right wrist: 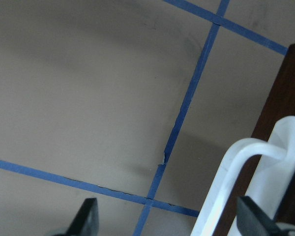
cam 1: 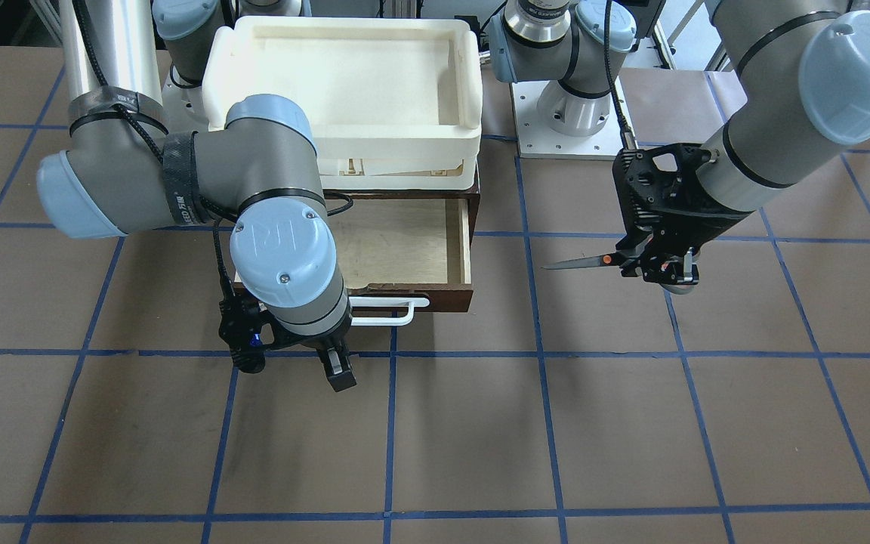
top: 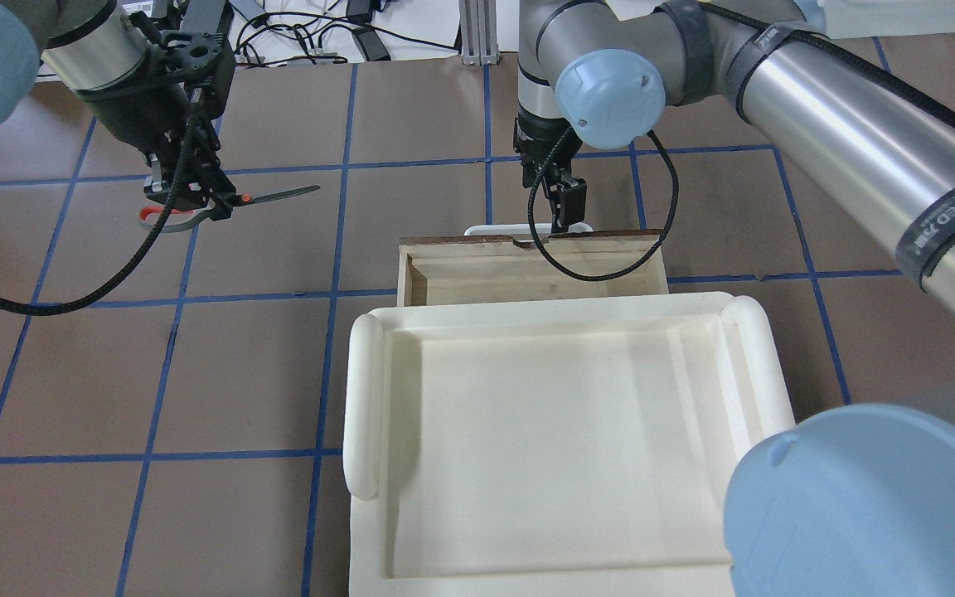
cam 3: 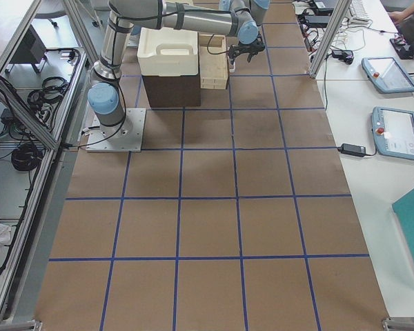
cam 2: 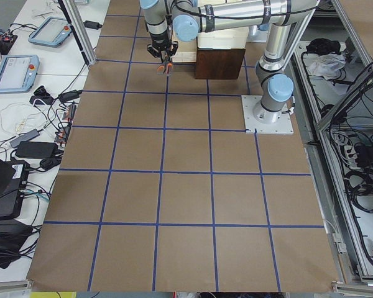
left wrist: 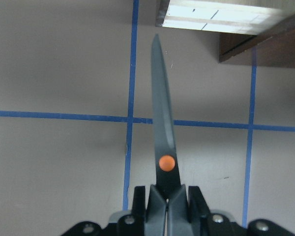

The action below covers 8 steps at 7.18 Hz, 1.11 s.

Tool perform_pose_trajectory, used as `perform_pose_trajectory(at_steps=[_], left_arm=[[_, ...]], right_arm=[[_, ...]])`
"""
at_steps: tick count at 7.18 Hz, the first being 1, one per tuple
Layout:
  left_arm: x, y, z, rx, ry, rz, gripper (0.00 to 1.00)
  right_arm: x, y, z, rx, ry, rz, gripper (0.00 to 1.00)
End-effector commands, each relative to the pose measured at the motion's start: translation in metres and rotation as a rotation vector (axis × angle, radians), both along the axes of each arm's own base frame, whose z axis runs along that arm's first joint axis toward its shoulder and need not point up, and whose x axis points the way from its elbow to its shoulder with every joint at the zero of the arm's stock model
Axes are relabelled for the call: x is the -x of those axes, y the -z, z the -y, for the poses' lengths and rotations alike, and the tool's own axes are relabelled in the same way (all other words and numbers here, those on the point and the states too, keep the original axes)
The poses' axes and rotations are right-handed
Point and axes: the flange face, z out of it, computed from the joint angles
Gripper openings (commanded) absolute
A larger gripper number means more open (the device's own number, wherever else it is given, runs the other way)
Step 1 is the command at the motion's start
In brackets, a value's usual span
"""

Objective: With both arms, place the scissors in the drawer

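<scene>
The scissors hang in the air above the brown table, well apart from the drawer and to its side. Their closed blades lie about level, and the tip points toward the drawer. The left gripper is clenched on them just behind the orange pivot dot, and the wrist view shows its fingers pressed on both sides. The drawer stands open with its pale interior bare, under a cream-white tray. The right gripper waits in front of the white handle. Its jaws are released and wide apart, and they grasp nothing. I judge that the step in hand is the carrying of the scissors to the drawer. The next move calls for the left arm to travel sideways until the blades are over the opening, then to come down and let go, while it keeps away from the other arm. I count one pair of scissors, one drawer, one handle, one tray and two grippers.
</scene>
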Motion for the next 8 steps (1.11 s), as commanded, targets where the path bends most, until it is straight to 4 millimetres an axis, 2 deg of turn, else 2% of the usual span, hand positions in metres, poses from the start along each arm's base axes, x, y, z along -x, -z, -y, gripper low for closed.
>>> perform_pose_trajectory(at_steps=[1,5,8], left_arm=[[0.018,-0.001,0.000,0.003,0.011,0.005,0.00],[0.022,0.000,0.000,0.004,0.011,0.006,0.00],[0.023,0.000,0.000,0.002,0.013,0.006,0.00]], right_arm=[[0.000,0.003,-0.001,-0.016,0.007,0.001,1.00],[0.000,0.016,0.003,-0.031,-0.001,-0.003,1.00],[0.003,0.014,0.008,0.000,-0.060,-0.002,1.00]])
